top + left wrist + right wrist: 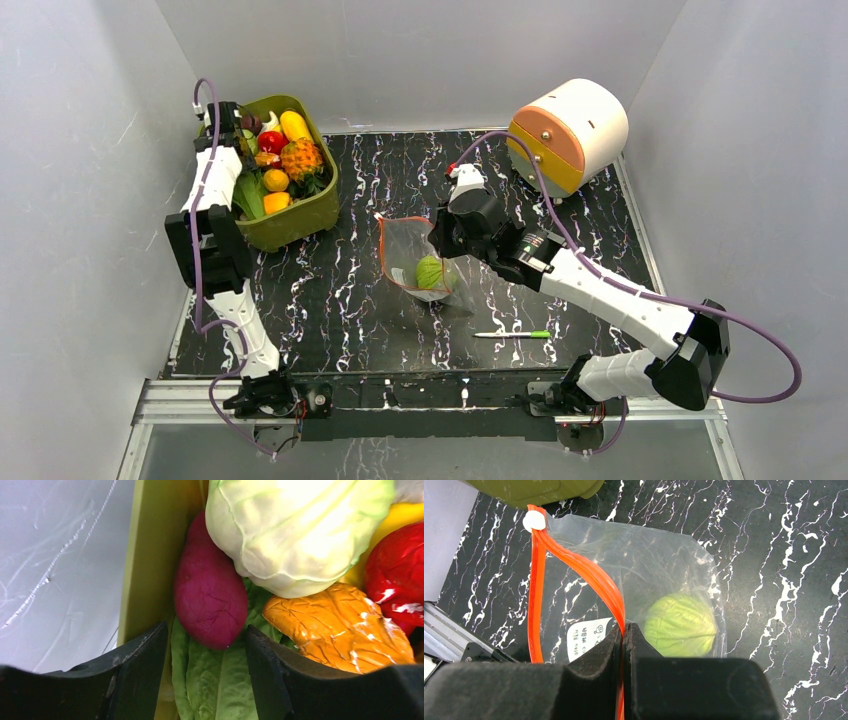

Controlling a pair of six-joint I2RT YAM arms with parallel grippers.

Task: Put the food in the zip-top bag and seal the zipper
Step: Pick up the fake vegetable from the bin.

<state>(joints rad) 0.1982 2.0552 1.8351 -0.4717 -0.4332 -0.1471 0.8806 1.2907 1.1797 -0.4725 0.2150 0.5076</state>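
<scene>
1. At the far left of the table (pixel 330 300), the left gripper (pixel 202 642) reaches into the green bin (pixel 300 215). Its fingers are spread on either side of the near end of a purple piece (pixel 207 597), and nothing is grasped yet.
2. The step in hand looks like picking the next piece of food. To do it well, the fingers should sink a little deeper so the pads meet the thick middle of the purple piece rather than its tapered end. The left finger is close to the bin wall and should close without catching the wall or the lettuce leaf (pixel 215 680) underneath.
3. A pale cabbage (pixel 295 530) leans on the purple piece and may roll when that piece lifts. An orange piece (pixel 340 625) and a red piece (pixel 400 575) crowd in from the right, and all of them look glossy and hard.
4. The zip-top bag (pixel 659 575) rests mid-table, clear and crinkly, with a white label (pixel 586 637). One round green cabbage (pixel 680 625) already sits inside it.
5. The zipper (pixel 579 570) is orange-red. Its two tracks are parted, and a white slider (pixel 534 521) sits at the far end.
6. The right gripper (pixel 624 635) is clenched on one zipper track and props the mouth open. It should hold steady for the drop.
</scene>
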